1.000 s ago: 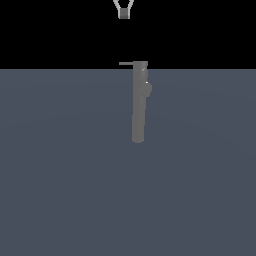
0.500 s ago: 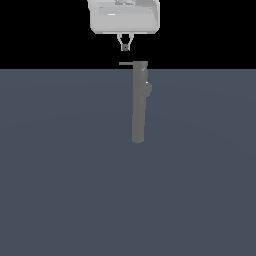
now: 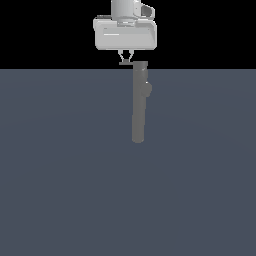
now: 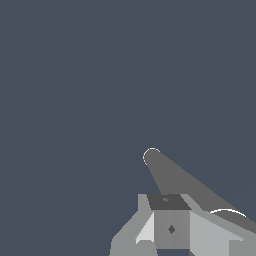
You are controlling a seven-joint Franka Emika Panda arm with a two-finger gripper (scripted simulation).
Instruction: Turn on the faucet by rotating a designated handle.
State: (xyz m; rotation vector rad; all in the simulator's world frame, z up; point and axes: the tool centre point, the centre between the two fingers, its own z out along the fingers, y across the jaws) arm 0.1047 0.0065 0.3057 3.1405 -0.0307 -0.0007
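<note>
1. Slate-blue worktop [image 3: 60, 190] fills the lower three quarters of the exterior view under a black band; nothing else lies on it apart from the fixture.
2. Faucet [image 3: 138, 102]: a matte-grey column slightly right of centre in the upper half of the frame, rounded end lowest, a small bulge [image 3: 148, 89] on its right flank.
3. Handle [image 3: 125, 63]: a thin flat bar projecting from the column's top end toward the exterior view's left, at the line where worktop meets black.
4. Claw [image 3: 125, 56]: the light-grey body hangs at top centre; its two fingertips converge to a narrow V right at the handle. Whether they pinch the bar or merely touch it cannot be told. In the wrist view the faucet [image 4: 175, 180] runs from the claw [image 4: 170, 227].
5. Likely hazards, as a judgement: the bar is slim, so contact near its free end could slip off during rotation; a push aimed at the column rather than the bar would turn nothing.
</note>
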